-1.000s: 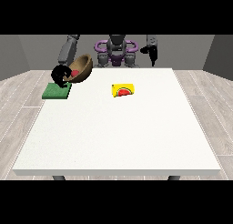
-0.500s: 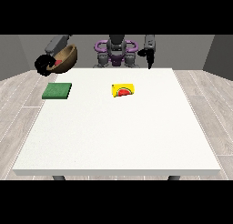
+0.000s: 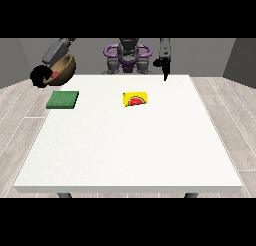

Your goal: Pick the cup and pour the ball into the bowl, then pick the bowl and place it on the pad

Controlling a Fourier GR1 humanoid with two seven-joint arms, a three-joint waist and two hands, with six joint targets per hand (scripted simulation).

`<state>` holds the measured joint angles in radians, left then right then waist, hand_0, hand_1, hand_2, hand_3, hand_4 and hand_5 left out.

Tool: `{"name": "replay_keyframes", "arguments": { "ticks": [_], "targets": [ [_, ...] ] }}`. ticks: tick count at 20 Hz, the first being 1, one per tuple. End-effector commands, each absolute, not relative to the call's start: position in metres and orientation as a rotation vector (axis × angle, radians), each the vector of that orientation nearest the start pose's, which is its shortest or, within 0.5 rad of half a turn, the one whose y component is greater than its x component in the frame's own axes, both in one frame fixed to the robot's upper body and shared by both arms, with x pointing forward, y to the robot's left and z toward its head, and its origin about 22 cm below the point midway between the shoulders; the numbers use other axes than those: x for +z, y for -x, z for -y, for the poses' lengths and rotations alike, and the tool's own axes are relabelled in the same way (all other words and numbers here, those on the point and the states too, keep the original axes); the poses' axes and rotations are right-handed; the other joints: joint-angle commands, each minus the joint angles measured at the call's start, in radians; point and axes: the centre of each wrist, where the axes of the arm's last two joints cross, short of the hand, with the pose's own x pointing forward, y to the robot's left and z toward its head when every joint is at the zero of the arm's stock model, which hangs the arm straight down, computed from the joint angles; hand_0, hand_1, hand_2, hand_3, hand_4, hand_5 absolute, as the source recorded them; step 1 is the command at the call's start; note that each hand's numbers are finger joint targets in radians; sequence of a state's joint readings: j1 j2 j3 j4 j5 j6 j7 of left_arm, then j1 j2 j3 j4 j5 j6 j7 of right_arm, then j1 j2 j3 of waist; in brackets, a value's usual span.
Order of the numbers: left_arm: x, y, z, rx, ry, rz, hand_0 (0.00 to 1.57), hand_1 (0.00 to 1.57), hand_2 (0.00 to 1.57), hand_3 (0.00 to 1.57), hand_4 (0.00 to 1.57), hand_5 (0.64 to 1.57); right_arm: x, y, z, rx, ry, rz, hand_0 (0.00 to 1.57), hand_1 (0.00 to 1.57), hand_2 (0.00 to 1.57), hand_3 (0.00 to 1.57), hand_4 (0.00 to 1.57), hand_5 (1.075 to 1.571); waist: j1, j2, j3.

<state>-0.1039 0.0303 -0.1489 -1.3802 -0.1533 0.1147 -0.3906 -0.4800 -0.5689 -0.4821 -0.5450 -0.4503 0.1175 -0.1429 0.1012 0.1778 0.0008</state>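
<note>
Bowl (image 3: 64, 68), brown and tilted, is held up at the upper left of the frame by the hand at the view's left (image 3: 40, 76), whose fingers are curled over its rim; something red is seen inside. Below it, the green pad (image 3: 63, 100) lies on the white counter (image 3: 130, 150). A yellow cup (image 3: 135, 99) lies near the counter's upper middle. The hand at the view's right (image 3: 164, 70) is pointed downward at the far edge, fingers straight.

The frame holds one brown bowl (image 3: 64, 68) upper left, one green pad (image 3: 63, 99) below it, one yellow cup (image 3: 135, 99) centre, one white table (image 3: 130, 150).
</note>
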Motion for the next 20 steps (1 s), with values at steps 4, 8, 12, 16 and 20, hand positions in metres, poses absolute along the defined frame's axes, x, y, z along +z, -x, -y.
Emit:
{"name": "replay_keyframes", "arguments": {
  "ticks": [4, 8, 12, 16, 20],
  "targets": [
    [-0.013, -0.264, -0.202, -0.274, -0.041, 1.973, 0.0, 0.0, 0.0, 0.0, 1.17, 1.358, 0.014, -0.279, 0.504, -0.601, 0.317, 1.472, 1.55, 1.55, 1.57, 0.73, 0.77, 1.519, 0.027, 0.092, 0.0002],
    [-0.021, -0.26, -0.185, -0.247, -0.062, 1.945, 0.0, 0.0, 0.0, 0.0, 1.17, 1.365, 0.043, -0.271, 0.528, -0.525, 0.543, 1.482, 1.4, 1.4, 1.57, 0.8, 0.0, 1.569, 0.005, 0.083, -0.0005],
    [-0.03, -0.26, -0.18, -0.27, -0.062, 1.948, 0.0, 0.0, 0.0, 0.0, 1.17, 1.366, 0.043, -0.285, 0.516, -0.487, 0.534, 1.504, 1.24, 1.24, 1.3, 1.36, 0.0, 1.568, 0.005, 0.08, -0.0004],
    [-0.051, -0.243, -0.147, -0.295, -0.034, 1.893, 0.0, 0.0, 0.0, 0.0, 1.21, 1.354, 0.051, -0.315, 0.49, -0.439, 0.439, 1.532, 1.07, 1.07, 0.96, 0.95, 0.31, 1.564, -0.015, 0.045, -0.001],
    [-0.066, -0.214, -0.12, -0.277, -0.05, 1.838, 0.0, 0.0, 0.0, 0.0, 1.22, 1.34, 0.061, -0.324, 0.485, -0.396, 0.361, 1.481, 0.36, 0.36, 0.53, 0.66, 0.75, 1.289, -0.031, -0.032, -0.0012]
  ]
}}
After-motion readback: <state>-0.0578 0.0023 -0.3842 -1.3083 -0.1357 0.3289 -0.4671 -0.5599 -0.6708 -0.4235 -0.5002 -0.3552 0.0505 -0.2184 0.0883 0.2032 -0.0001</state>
